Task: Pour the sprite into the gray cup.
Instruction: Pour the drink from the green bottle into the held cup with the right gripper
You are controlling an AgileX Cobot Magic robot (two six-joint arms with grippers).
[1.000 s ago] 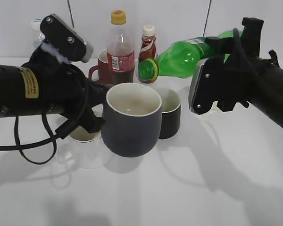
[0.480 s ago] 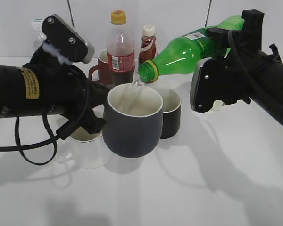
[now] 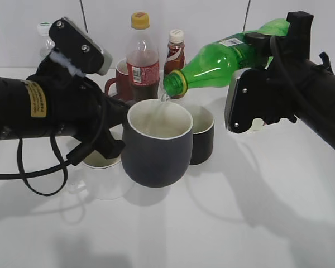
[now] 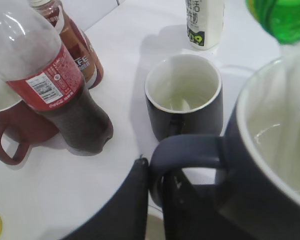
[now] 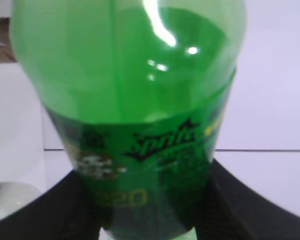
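Center frame, the left gripper (image 4: 155,200) is clamped on the handle of the gray cup (image 3: 157,142), held up off the table (image 3: 251,223). From upper right the right gripper (image 5: 150,200) is closed around the sprite (image 3: 223,61), tilted mouth-down with liquid running over the cup's back rim. Pretty tight behind: black mug (image 3: 201,134) just beside it, cola bottle (image 3: 142,58) and red mug (image 3: 118,84) further back. Lower frame has lots of bare table.

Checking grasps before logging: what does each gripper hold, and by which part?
Left gripper holds the gray cup by its handle; right gripper clamps the sprite around its labeled body.
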